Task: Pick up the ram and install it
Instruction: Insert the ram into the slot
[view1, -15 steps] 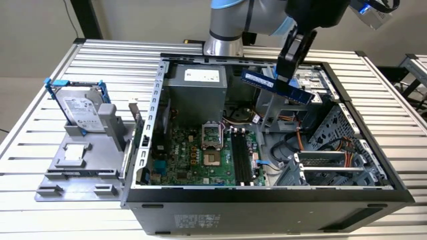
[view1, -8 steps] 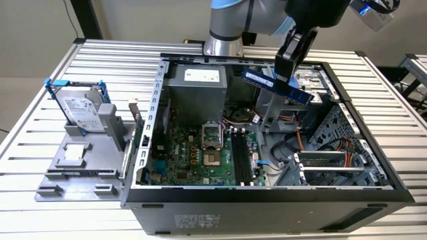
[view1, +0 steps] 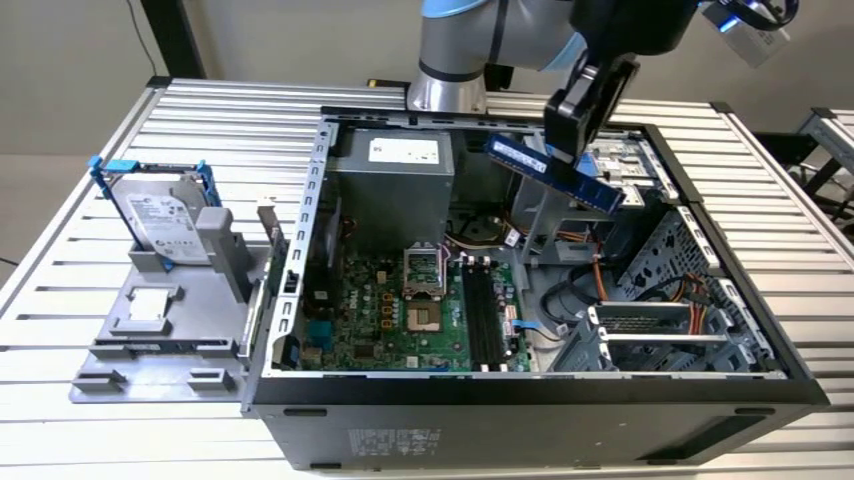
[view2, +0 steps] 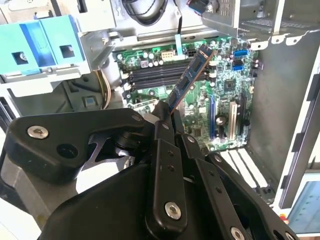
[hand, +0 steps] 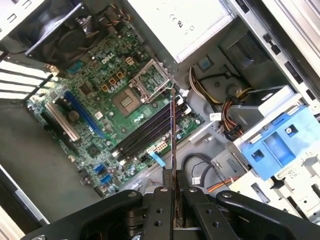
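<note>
**Gripper (view1: 566, 150) has the ram (view1: 527, 160) up over the open PC case (view1: 534, 385)**

Exterior view: gripper sits upper right of centre. Jaws are closed on the ram, pinching it approx. mid-length. The stick is tilted: the end twd the exterior view's left is higher, the other end lower. It hangs in the air over the case interior, well clear of the motherboard (view1: 400, 310). The black slots (view1: 483, 315) lie at lower centre of the frame, w/ nothing seated in them.

Second wrist view: ram (view2: 187, 80) juts out from btwn the fingers (view2: 162, 145), flat side showing, green board behind it. First wrist view: ram (hand: 173, 130) is seen edge-on, a thin line across the slots (hand: 145, 131).

Hard drive (view1: 167, 220) stands upright in a grey holder (view1: 147, 330) at frame left, beside the case.
</note>
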